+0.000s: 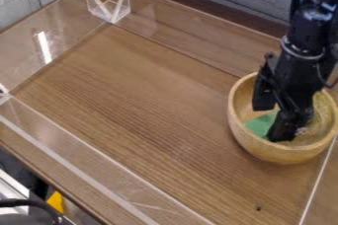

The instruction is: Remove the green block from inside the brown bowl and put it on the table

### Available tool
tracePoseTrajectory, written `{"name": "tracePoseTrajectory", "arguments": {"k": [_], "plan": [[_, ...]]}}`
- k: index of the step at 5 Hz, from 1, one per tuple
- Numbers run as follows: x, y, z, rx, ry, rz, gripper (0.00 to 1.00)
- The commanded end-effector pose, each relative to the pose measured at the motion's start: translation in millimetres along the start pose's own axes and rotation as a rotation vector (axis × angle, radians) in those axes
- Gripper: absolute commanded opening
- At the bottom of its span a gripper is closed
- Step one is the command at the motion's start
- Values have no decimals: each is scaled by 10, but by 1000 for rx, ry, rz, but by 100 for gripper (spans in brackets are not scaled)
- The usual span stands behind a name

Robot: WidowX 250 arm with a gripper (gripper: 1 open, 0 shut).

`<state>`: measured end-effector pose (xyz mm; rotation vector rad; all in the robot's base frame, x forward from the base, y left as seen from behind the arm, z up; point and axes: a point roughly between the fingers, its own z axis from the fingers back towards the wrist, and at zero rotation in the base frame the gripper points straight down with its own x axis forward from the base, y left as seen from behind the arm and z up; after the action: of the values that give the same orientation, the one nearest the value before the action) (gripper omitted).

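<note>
Trouble from here centres on the grasp itself, since the pincer (282, 117) hangs with its jaws wide apart and pointing straight down into the brown bowl (259, 146), holding nothing. The green block (260, 123) lies inside the bowl, leaning on the curved inner wall at the left side, with most of it hidden behind the dark fingers, so only a small patch of green shows. Whether a fingertip touches the block yet cannot be told from this view. One risk is that the block, resting on a slope and not flat, tips or slides toward the bowl's floor when a finger meets it, so the jaws close on an edge or on air. Another is that a finger lands on the thick rim or presses the wall, which could shove or tilt the bowl across the desk (145, 91); the bowl sits near the clear wall at the right edge, so a push that way could jam it. A slanted pinch on such a thin bar could also let it twist free during the lift and fall back in.
</note>
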<state>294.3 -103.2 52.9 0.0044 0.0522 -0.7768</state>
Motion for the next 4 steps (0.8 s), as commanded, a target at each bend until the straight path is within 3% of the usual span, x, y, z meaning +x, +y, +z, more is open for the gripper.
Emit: {"name": "tracePoseTrajectory", "arguments": {"k": [1,3,4], "plan": [[34,6,-20,25,-42,45,100],[-16,111,-4,32,-49,78,100],[20,28,-16,37,-55,117,100]]}}
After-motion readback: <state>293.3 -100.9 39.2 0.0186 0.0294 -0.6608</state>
